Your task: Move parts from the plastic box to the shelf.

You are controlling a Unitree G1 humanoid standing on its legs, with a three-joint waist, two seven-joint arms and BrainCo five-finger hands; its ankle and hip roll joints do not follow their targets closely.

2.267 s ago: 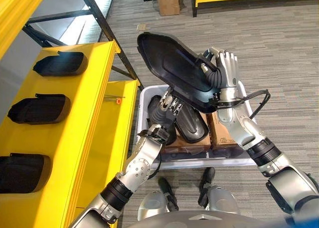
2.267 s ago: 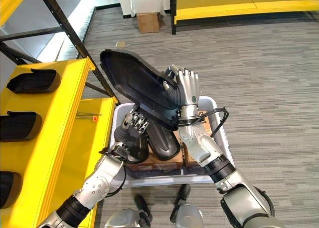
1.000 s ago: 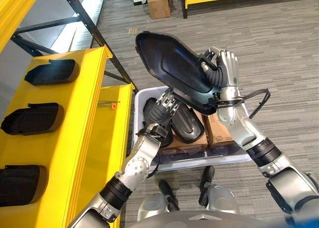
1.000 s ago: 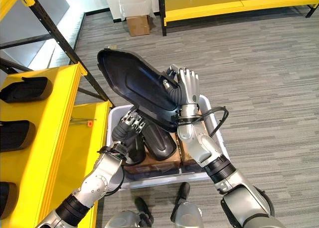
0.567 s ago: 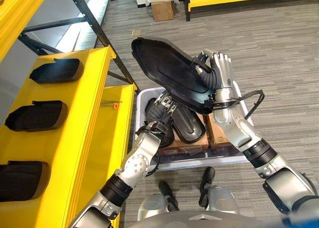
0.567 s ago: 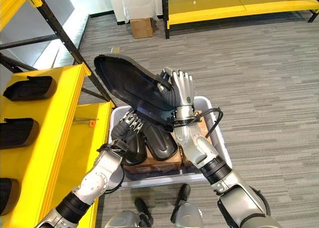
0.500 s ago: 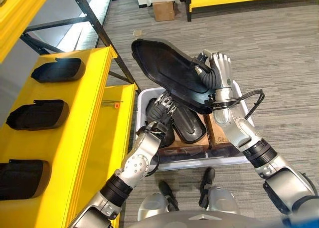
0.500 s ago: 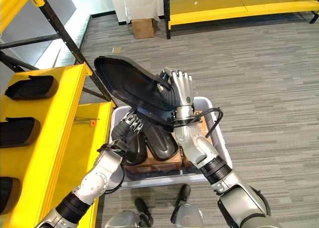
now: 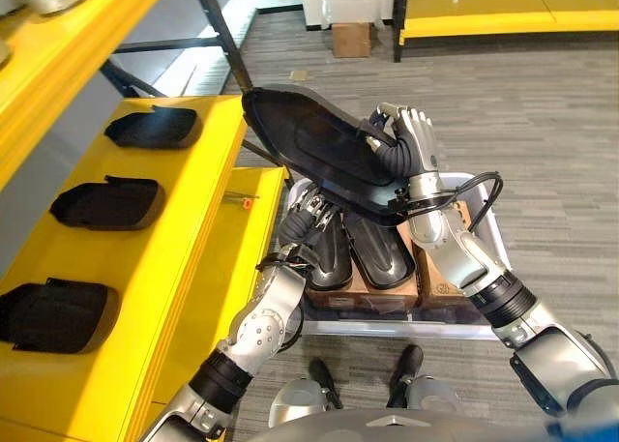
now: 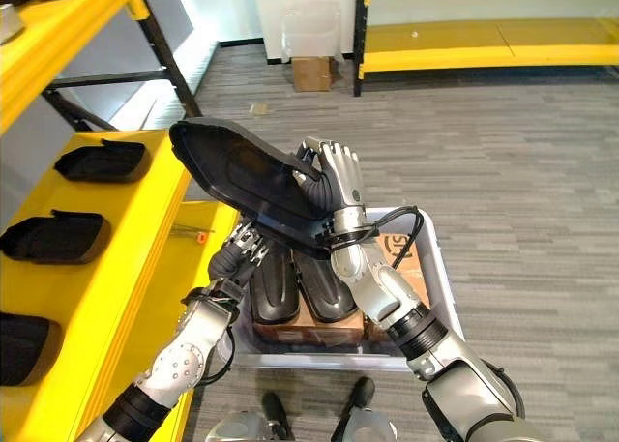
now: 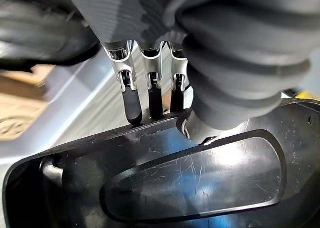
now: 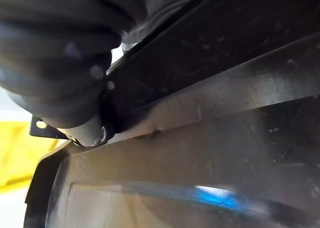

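A: Left eye view, biggest first: yellow shelf (image 9: 184, 268) fills the robot's left side, w/ three black parts (image 9: 106, 202) already lying in a row on its middle tier. Lower tier beside it looks bare apart from a small orange bit (image 9: 247, 203).

B: And the box?

A: Box (image 9: 488, 239) sits on the floor right in front of the robot, just beside the shelf's lower tier. Inside: two black parts (image 9: 377, 253) side by side on top of cardboard cartons (image 9: 440, 268). So at least two left to move, maybe more underneath, can't tell.

B: What's in hand?

A: One big black tray-shaped part (image 9: 309, 142), lifted clear above the box, tilted, hollow side up, far end pointing toward the shelf edge. Not over the shelf yet.

B: Who's holding it?

A: Right hand (image 9: 411, 147) has fingers wrapped over the near rim, thumb in plain view on the part's hollow side; it's gripping it. Left hand (image 9: 305, 215) is under the part; in the left wrist view its fingers (image 11: 149, 91) are straight, tips up against the part's edge (image 11: 150, 153), propping rather than gripping.

B: Progress?

A: I'd say roughly halfway: three placed, one mid-carry, two visible in the box. Remaining for this one, in my judgement: swing it left over the shelf, set it down in a free spot, let go.
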